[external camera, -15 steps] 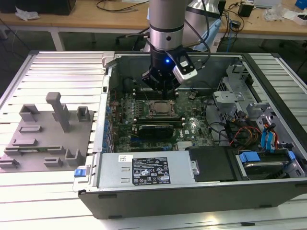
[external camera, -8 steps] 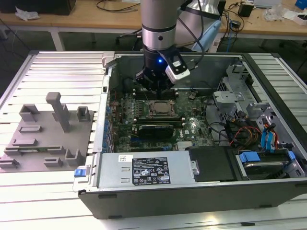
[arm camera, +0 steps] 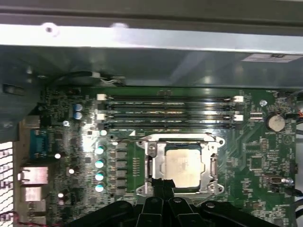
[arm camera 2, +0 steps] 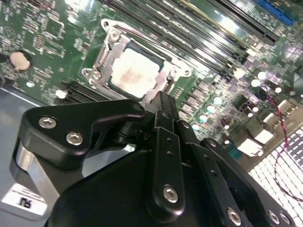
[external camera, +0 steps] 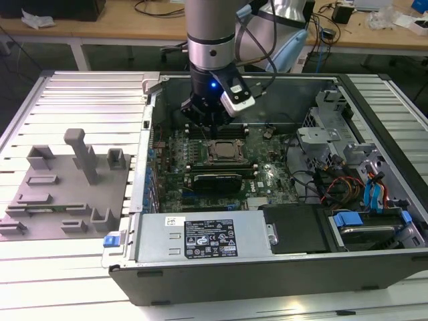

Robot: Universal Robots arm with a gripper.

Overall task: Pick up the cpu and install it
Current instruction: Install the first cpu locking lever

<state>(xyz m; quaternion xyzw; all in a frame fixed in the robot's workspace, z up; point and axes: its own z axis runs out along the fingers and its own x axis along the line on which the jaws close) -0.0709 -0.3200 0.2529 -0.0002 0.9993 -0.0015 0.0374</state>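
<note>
My gripper (arm camera 2: 162,98) is matt black with bright metal screws, the cpu (arm camera 2: 135,73) has a dull silvery metal top, the socket frame (arm camera 2: 111,41) is shinier bare metal, and the motherboard (arm camera 2: 42,28) is glossy green.

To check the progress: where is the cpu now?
In both wrist views the cpu lies in the metal-framed socket on the motherboard, next to the memory slots. It is toward the exterior view's left within the open case.
</note>
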